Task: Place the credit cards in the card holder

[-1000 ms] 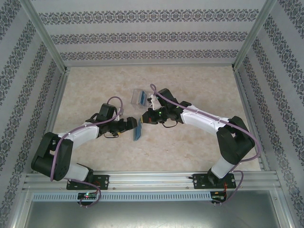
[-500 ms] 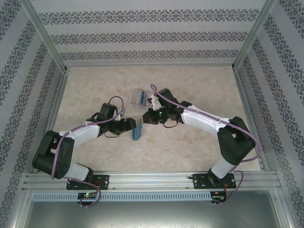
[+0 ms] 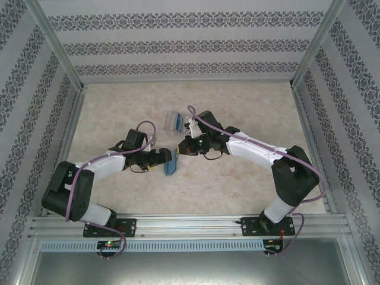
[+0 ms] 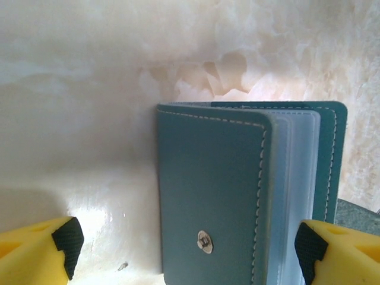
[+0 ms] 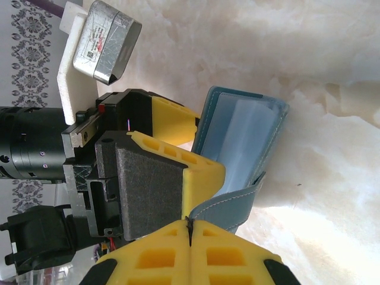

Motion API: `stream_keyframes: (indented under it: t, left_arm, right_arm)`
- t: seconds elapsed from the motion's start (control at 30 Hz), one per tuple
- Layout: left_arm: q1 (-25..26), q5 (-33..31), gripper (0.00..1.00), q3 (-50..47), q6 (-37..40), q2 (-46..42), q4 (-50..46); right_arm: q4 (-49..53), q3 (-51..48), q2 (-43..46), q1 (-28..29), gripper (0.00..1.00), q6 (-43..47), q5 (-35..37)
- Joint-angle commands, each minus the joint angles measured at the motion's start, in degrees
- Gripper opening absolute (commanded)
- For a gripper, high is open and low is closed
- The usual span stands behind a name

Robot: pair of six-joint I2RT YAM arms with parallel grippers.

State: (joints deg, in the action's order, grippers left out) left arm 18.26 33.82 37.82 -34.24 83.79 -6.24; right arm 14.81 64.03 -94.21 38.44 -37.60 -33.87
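Observation:
A blue-grey folding wallet (image 3: 170, 165) with a metal snap (image 4: 204, 241) stands on edge mid-table. My left gripper (image 3: 167, 158) is open around it. One fingertip (image 4: 65, 243) stays clear of the cover while the other (image 4: 310, 252) sits at the wallet's far edge. My right gripper (image 3: 179, 148) is shut, pinching the wallet's opened cover flap (image 5: 237, 199) at its tips (image 5: 189, 224), so the clear inner sleeves (image 5: 240, 139) are bared. The clear box lies just behind both grippers, with a blue credit card (image 3: 177, 123) showing in it.
The marbled tabletop (image 3: 249, 101) stretches bare to the back and right. Patterned walls and metal posts (image 3: 59, 53) enclose it on three sides. Both arm bases sit on the rail (image 3: 190, 224) at the near edge.
My left gripper's fingers narrowed slightly around the wallet, and it lowered slightly. The right gripper stayed shut in place.

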Motion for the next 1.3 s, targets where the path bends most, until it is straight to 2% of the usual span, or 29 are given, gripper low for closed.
stream_keyframes:
  t: [0.0, 0.13, 0.27, 0.63, 0.67, 0.77, 0.93, 1.03, 1.07, 1.17, 1.27]
  left_arm:
    - [-0.5, -0.89, 0.93, 0.94, 2.13, 1.05, -1.18]
    - [-0.4, -1.12, 0.82, 0.42, 1.42, 2.48, 0.07]
    - [-0.42, -4.02, 0.63, -0.01, 2.01, 2.01, -0.73]
    - [-0.4, -5.28, 0.37, -0.08, 3.25, -1.46, -3.42]
    - [-0.35, -5.51, 0.34, 0.11, 3.51, -1.15, -3.76]
    - [-0.34, -4.69, 0.29, 0.96, 3.53, 0.16, -4.62]
    - [-0.41, -2.7, 0.23, 1.01, 2.31, -0.03, -3.26]
    - [-0.42, -2.2, 0.22, 1.52, 1.78, -1.01, -3.83]
    - [-0.35, -1.99, 0.21, 1.34, 1.55, -1.52, -3.45]
    - [-0.38, -1.91, 0.21, 1.75, 1.19, -2.07, -4.01]
    - [-0.41, -1.58, 0.23, 1.74, 0.62, -2.53, -4.27]
  right_arm:
    - [0.41, 1.73, 0.15, 0.78, 0.0, 0.42, 0.6]
    - [0.79, 1.75, 0.0, 0.71, 0.0, 0.6, 1.3]
    - [1.68, 1.95, -0.48, 0.61, 0.0, 1.13, 1.96]
    - [3.47, 0.09, -3.29, -0.55, 0.0, 3.2, 7.12]
    - [4.22, 0.04, -3.67, -0.61, 0.1, 3.49, 7.82]
    - [6.32, 0.46, -4.23, -0.95, 0.19, 3.47, 9.61]
    - [7.49, 1.15, -0.51, -0.75, 0.21, 1.53, 12.44]
    - [8.92, 1.6, 3.38, 0.04, 0.37, 0.02, 16.81]
    - [9.23, 1.75, 4.54, 0.62, 0.4, -0.38, 18.25]
    - [9.48, 2.29, 6.57, 3.06, 0.4, -1.57, 21.26]
    - [6.14, 1.57, 6.95, 5.22, 0.37, -4.56, 19.37]
